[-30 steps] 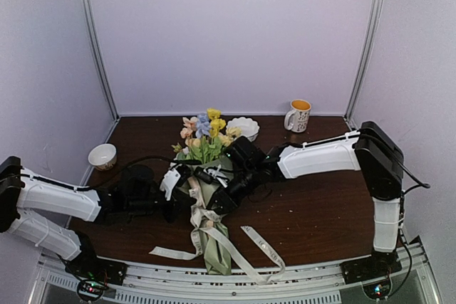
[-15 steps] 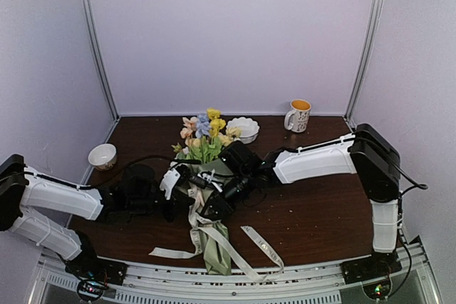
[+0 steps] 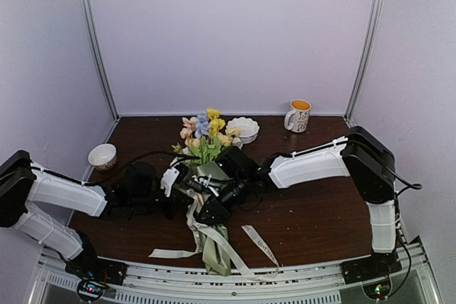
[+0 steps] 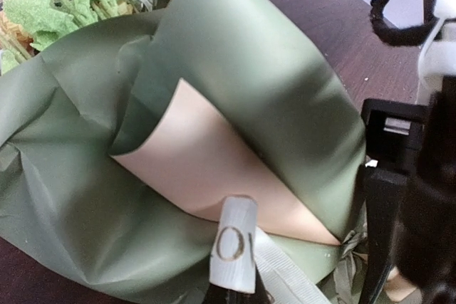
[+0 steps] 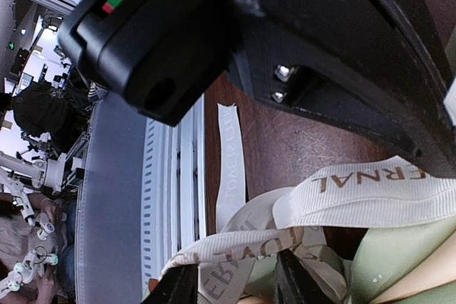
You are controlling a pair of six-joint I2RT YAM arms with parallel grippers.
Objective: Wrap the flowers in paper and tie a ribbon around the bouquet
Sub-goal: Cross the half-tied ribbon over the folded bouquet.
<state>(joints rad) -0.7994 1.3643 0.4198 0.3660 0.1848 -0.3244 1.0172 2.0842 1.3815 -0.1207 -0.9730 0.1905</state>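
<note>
The bouquet lies mid-table: flowers (image 3: 206, 130) at the far end, sage-green paper (image 3: 216, 244) tapering toward the near edge. In the left wrist view the paper (image 4: 256, 69) curls open and shows its peach side. The cream ribbon (image 3: 261, 244) circles the wrap, its tails trailing toward the front edge. My left gripper (image 4: 238, 294) is shut on a printed fold of ribbon (image 4: 234, 245) against the wrap. My right gripper (image 5: 239, 282) sits at the wrap's right side, jaws apart, with ribbon strands (image 5: 285, 240) crossing loosely between the fingers (image 5: 296, 277).
A small white bowl (image 3: 102, 155) stands at the far left. A scalloped white dish (image 3: 244, 128) sits behind the flowers, and a mug (image 3: 299, 114) at the back right. The metal front rail (image 3: 228, 286) runs just past the ribbon tails.
The right gripper has slid left and nearer along the wrap, and its jaws have spread. The right ribbon tail shifted slightly. The left gripper stays shut in place.
</note>
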